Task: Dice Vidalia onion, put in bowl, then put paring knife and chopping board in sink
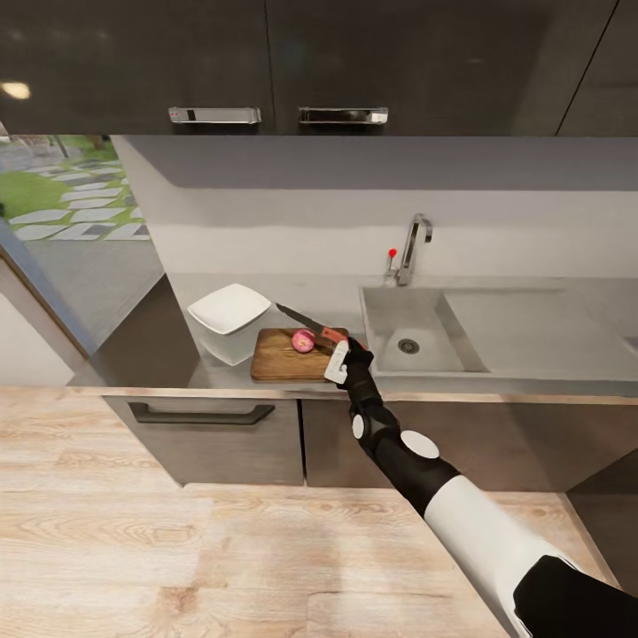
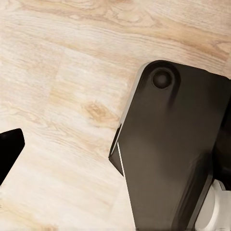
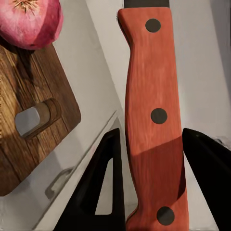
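Observation:
The pinkish-red Vidalia onion [image 1: 304, 340] rests whole on the dark brown chopping board [image 1: 282, 356], left of the sink [image 1: 383, 312]. My right gripper [image 1: 342, 358] is shut on the red handle of the paring knife [image 1: 306, 321], whose dark blade slants up and away over the onion. In the right wrist view the handle [image 3: 153, 120] sits between the black fingers [image 3: 107, 183], with the onion [image 3: 30, 19] and the board's slot end [image 3: 33, 120] beside it. The white square bowl [image 1: 229, 310] stands just left of the board. My left gripper [image 2: 118, 159] hangs open over the floor, one fingertip [image 2: 9, 150] showing.
The chrome tap [image 1: 413, 246] with its red-tipped lever [image 1: 391, 254] rises behind the basin, and the drainboard [image 1: 532, 323] stretches right. Dark wall cabinets [image 1: 266, 62] hang overhead. Lower drawers [image 1: 204, 415] front the counter. A dark part of the robot's body [image 2: 173, 144] is close to the left wrist.

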Controlling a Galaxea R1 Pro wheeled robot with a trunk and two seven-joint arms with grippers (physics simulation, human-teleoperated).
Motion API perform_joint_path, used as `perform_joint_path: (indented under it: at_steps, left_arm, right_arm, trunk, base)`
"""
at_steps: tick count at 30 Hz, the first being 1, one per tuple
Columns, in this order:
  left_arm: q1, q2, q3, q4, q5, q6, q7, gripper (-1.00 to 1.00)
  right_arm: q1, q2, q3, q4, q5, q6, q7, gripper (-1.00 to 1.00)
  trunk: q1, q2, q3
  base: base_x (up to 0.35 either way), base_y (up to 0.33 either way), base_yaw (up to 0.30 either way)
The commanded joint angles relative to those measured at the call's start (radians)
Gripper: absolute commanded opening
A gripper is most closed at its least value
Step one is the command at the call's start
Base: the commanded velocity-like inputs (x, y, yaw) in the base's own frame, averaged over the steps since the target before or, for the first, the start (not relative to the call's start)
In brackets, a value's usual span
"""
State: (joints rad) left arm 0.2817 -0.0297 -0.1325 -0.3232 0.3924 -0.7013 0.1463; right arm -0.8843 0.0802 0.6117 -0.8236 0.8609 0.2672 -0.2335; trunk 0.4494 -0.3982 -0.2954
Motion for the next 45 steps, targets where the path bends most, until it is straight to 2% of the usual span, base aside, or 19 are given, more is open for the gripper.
perform_joint_path:
  at_steps: [1, 3, 20, 45]
  left_arm:
    - [0.001, 0.001, -0.009, 0.001, 0.002, -0.001, 0.010, 1.00]
    - [0.001, 0.001, -0.009, 0.001, 0.002, -0.001, 0.010, 1.00]
    - [0.001, 0.001, -0.007, 0.016, 0.002, -0.001, 0.010, 1.00]
    - [0.001, 0.001, -0.007, 0.021, 0.002, -0.001, 0.010, 1.00]
  right_arm:
    - [0.005, 0.006, 0.003, -0.005, 0.009, 0.012, -0.005, -1.00]
    - [0.015, 0.017, 0.003, -0.015, 0.009, 0.012, -0.005, -1.00]
    - [0.022, 0.010, -0.013, -0.022, 0.010, 0.035, -0.008, -1.00]
    - [0.024, 0.015, -0.010, 0.011, 0.008, 0.066, -0.001, -1.00]
  trunk:
    - [0.001, -0.002, -0.002]
    - [0.001, -0.002, -0.002]
    - [0.001, -0.002, -0.002]
    - [0.001, -0.002, -0.002]
  base:
    - [0.000, 0.000, 0.000]
    - [0.000, 0.000, 0.000]
    - [0.000, 0.000, 0.000]
    - [0.000, 0.000, 0.000]
